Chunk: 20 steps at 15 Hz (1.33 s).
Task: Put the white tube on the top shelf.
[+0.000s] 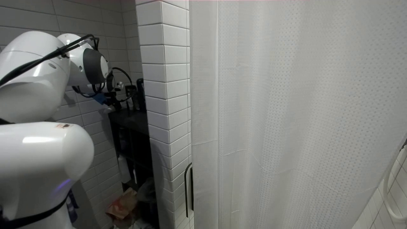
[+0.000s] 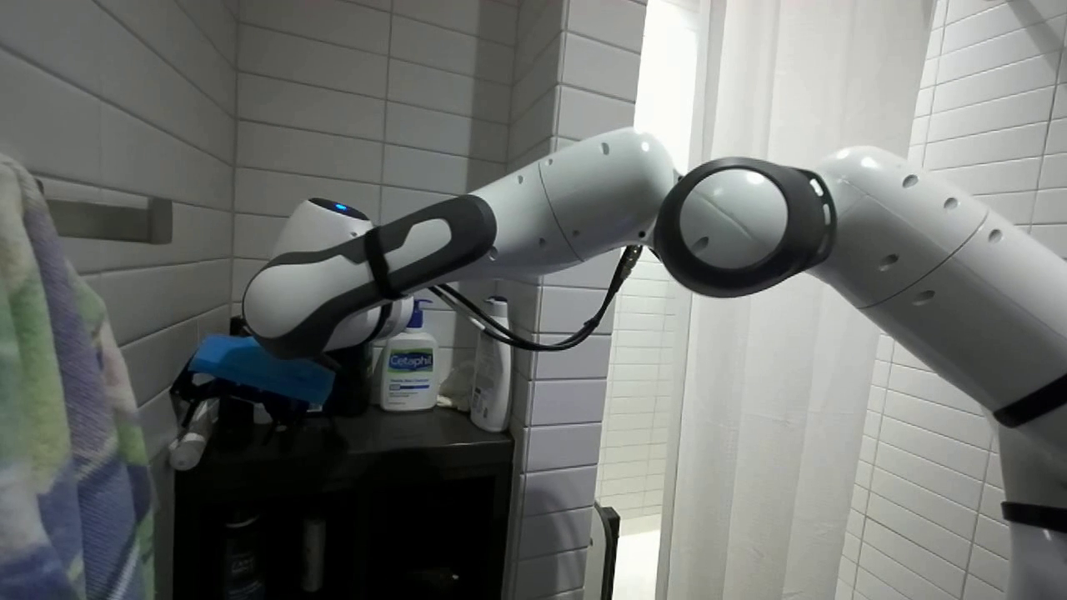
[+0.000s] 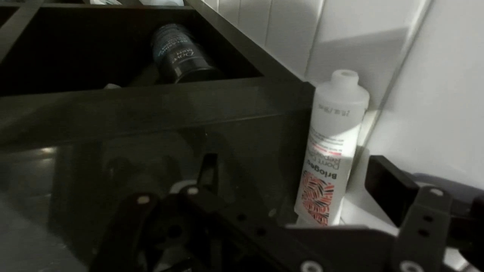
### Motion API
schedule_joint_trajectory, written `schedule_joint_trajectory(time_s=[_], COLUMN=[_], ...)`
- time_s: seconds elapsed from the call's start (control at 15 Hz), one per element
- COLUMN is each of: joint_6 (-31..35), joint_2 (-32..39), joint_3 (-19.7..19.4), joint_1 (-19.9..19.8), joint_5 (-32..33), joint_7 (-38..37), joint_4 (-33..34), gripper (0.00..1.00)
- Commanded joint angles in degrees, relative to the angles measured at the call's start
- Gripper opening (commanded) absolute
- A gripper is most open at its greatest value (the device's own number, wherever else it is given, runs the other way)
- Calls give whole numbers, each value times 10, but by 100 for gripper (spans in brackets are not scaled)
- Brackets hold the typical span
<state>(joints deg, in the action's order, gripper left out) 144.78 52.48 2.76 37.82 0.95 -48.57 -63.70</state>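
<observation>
So the tool point(image 3: 295, 177) has its jaws wide apart, one each side of the white tube point(image 3: 332, 139) in the wrist view, with space showing between them and it. The tube's lying right along the side edge of the top shelf point(image 2: 383, 437), between that and the tiled wall point(image 3: 435, 98), neck end by the front corner, and in an exterior view the tube point(image 2: 193, 437) looks tilted. Can't tell what it's resting on tbh. There's a Cetaphil pump bottle point(image 2: 409, 375) and another white bottle point(image 2: 492, 375) up top, both upright, the second just beside the tiled pillar point(image 2: 567, 400). A dark Dove Men container point(image 3: 181, 54) is in a compartment point(image 3: 102, 49) underneath, and a multicolored towel point(image 2: 67, 400) hangs nearby
</observation>
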Motion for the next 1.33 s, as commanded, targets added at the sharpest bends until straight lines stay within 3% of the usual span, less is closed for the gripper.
schedule_joint_trajectory(time_s=[0.0, 0.4, 0.73, 1.07, 1.27], joint_6=[5, 12, 36, 81, 114], joint_2=[-40, -146, -213, -229, -214], joint_3=[4, 5, 8, -9, -40], joint_1=[8, 25, 36, 49, 66], joint_5=[29, 107, 123, 157, 190], joint_7=[57, 156, 194, 183, 173], joint_4=[-41, -146, -217, -263, -273], gripper=[100, 100, 100, 100, 100])
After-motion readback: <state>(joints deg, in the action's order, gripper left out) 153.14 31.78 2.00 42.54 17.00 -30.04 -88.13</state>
